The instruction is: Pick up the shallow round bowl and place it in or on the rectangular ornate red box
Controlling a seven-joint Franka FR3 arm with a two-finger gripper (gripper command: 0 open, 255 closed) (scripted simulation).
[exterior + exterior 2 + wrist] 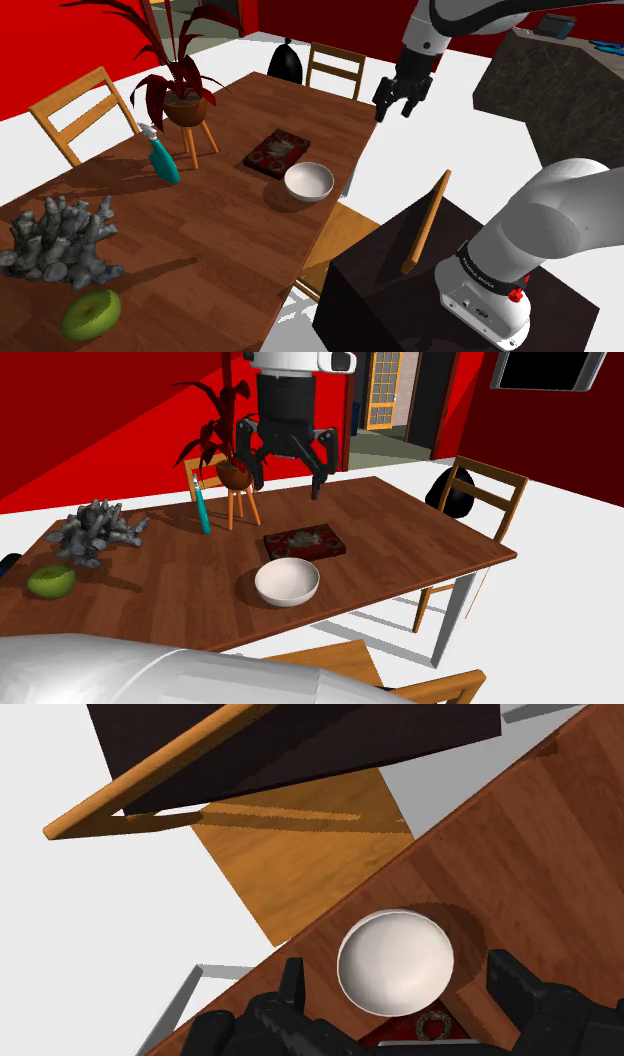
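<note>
A shallow white round bowl (pixel 308 182) (pixel 287 582) sits upright on the wooden table (pixel 200 240), close to the edge nearest the stand. Just beyond it lies the flat rectangular red box (pixel 277 152) (pixel 305 543) with an ornate patterned lid. My black gripper (pixel 400 105) (pixel 287 487) hangs open and empty, high above the table and apart from both. In the wrist view the bowl (pixel 396 961) lies far below, between the spread fingers of the gripper (pixel 397 974), and a corner of the box (pixel 425 1026) peeks in beside it.
A red-leaved plant on a small stool (pixel 185 105), a teal bottle (pixel 162 160), a grey coral-like piece (pixel 60 245) and a green fruit (pixel 90 315) share the table. Wooden chairs (pixel 335 68) stand around it; one chair (pixel 350 235) is between the table and the dark stand (pixel 400 290).
</note>
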